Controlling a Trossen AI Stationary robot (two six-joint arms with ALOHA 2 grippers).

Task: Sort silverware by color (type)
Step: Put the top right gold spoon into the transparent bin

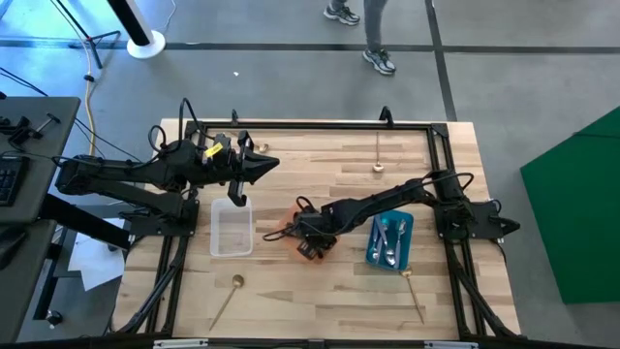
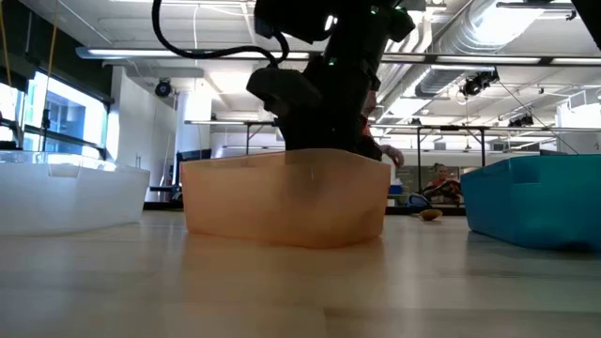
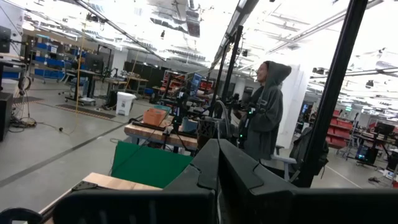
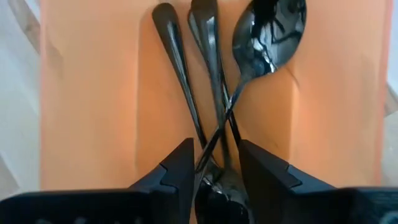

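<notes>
Four black spoons [image 4: 217, 93] lie crossed on the floor of the orange tray [image 4: 93, 93], one with its bowl [image 4: 268, 31] at the far end. My right gripper [image 4: 214, 165] is open just above them, a finger on each side of the crossing handles. In the high view it hangs over the orange tray [image 1: 283, 231] at mid table; in the low view the right arm [image 2: 324, 84] dips behind the orange tray's wall [image 2: 286, 197]. Silver spoons [image 1: 389, 242] lie in the blue tray [image 1: 376, 254]. My left gripper [image 1: 263, 163] is shut and raised over the far left of the table.
A clear tray [image 1: 232, 229] sits left of the orange one. Loose gold spoons lie at the far edge [image 1: 378, 160], near left [image 1: 229, 293] and near right [image 1: 412, 286]. A black frame [image 1: 320, 124] rims the table. A person in a hood [image 3: 267, 106] stands beyond it.
</notes>
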